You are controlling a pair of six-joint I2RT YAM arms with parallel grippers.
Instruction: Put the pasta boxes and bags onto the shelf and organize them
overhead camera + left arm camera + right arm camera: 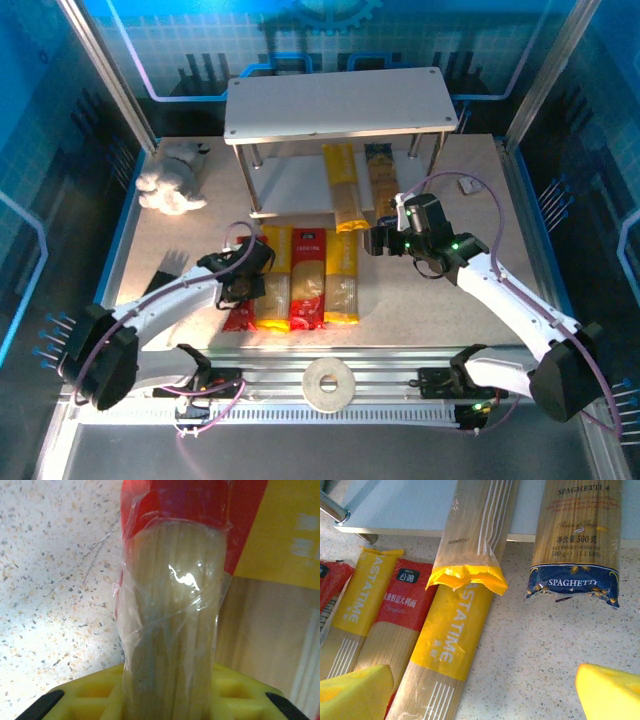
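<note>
The shelf (335, 103) stands at the back. On its lower board (410, 505) rest the far ends of a yellow pack (475, 535) and a clear pack with dark blue ends (577, 540). On the table lie a yellow pack (342, 280), a red pack (308, 278), another yellow pack (272, 280) and a red-ended bag (170, 605) at the far left. My left gripper (170, 700) is shut on that bag, its yellow fingers (95, 700) on either side. My right gripper (485, 695) hovers open above bare table, right of the yellow pack (445, 640).
A white tape roll (328, 385) lies on the rail at the near edge. A white plush lump (172, 185) sits at the back left, a black fork-like item (170, 265) on the left, and a small object (467, 185) at the back right. Blue walls enclose the table.
</note>
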